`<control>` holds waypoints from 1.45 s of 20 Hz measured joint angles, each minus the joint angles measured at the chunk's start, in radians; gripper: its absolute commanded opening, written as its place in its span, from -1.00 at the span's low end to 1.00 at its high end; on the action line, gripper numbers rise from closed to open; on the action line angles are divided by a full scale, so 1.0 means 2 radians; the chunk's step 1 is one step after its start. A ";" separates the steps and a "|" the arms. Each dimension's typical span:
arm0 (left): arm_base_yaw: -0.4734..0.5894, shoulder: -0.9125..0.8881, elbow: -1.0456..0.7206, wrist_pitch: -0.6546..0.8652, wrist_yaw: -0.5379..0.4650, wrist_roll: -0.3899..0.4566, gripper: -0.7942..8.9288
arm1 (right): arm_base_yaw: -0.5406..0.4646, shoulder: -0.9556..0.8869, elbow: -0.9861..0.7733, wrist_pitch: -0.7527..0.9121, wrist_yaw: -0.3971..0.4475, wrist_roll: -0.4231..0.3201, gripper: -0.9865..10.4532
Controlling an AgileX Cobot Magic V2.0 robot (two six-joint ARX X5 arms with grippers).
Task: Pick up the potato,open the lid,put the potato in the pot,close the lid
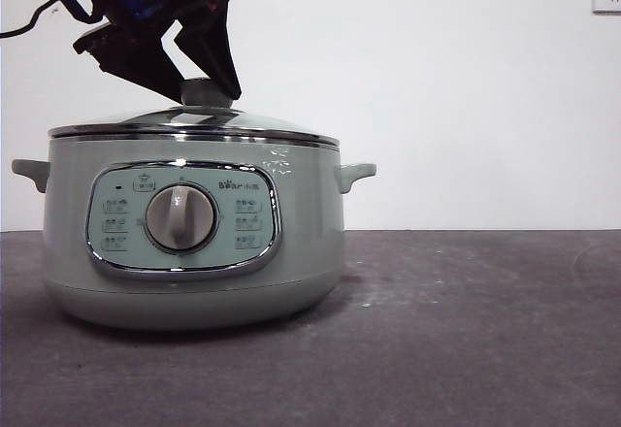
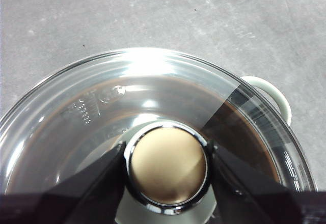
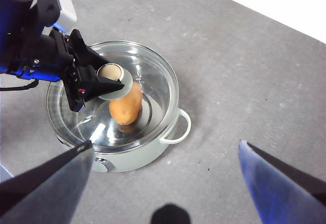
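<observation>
Since the potato point(image 3: 126, 104) lies inside the pot point(image 1: 194, 243) under the glass lid point(image 1: 194, 121), nearly done. Left gripper point(image 2: 167, 169) fingers point(image 2: 91, 178) hugging the knob point(image 2: 168, 165); only letting go left. Right gripper point(image 3: 163, 158) spread wide, high above.

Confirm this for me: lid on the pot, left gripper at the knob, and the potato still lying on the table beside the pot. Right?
Not quite. The potato is inside the pot, seen through the glass lid in the right wrist view. The rest holds: the lid sits on the pot, with the left gripper around the knob.
</observation>
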State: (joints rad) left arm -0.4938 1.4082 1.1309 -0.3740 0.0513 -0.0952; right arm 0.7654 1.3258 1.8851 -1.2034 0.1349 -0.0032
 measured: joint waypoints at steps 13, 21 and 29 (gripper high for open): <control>0.000 -0.074 0.000 -0.007 0.001 0.001 0.07 | 0.000 0.000 0.000 -0.009 0.000 0.008 0.00; -0.001 -0.272 0.002 -0.114 -0.004 -0.001 -0.86 | 0.000 -0.025 -0.035 -0.011 0.002 0.011 -0.65; -0.001 -0.347 -0.022 -0.145 -0.062 0.032 -0.85 | 0.000 -0.143 -0.257 0.184 0.002 0.011 -0.85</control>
State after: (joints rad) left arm -0.4961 0.7151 1.0870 -0.6632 -0.0719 -0.0311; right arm 0.7654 1.0397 1.3705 -0.8352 0.1390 0.0193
